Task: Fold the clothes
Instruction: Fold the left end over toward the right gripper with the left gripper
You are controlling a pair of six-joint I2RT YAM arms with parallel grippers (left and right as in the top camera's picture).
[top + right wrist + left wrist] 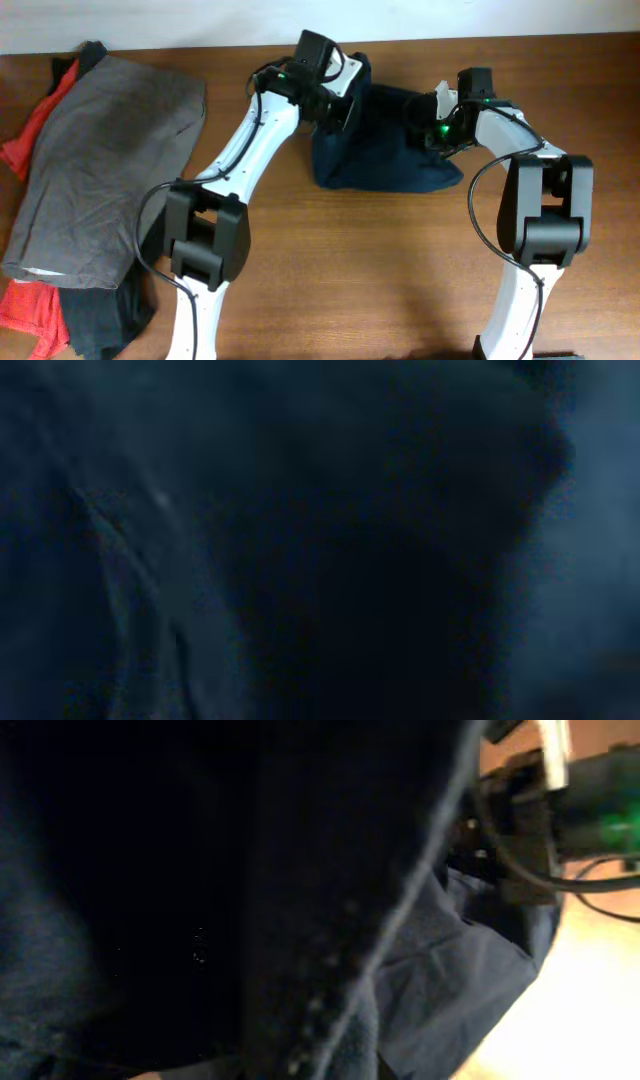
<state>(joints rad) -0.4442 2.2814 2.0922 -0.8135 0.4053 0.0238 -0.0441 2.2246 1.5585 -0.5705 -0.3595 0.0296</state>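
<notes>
Brown wood-grain counter (400, 270) fills the overhead view. On its left side lies the biggest thing, a grey garment (110, 160), spread flat on a pile. A red garment (25, 305) sticks out from under it at the near and far corners, and a dark garment (100, 320) shows at the near end.

The left arm (250, 140) and right arm (530, 200) both reach from the near edge toward the far middle of the counter. The shorts (385, 150) lie there between them, navy, bunched into a rough block with uneven edges, well apart from the pile.

The left end effector (335, 108) is holding up the far left corner of the shorts. The right end effector (432, 118) is at their far right edge. Both touch the cloth.

In the left wrist view, dark fabric hangs across most of the frame, with a stitched hem (400, 910) running diagonally. The right wrist view is only blurred navy cloth pressed close to the lens. The left end effector is closed, clamped on the shorts. The right one's fingers are not visible in any view, so I cannot tell whether they are apart or clamped on the shorts.
</notes>
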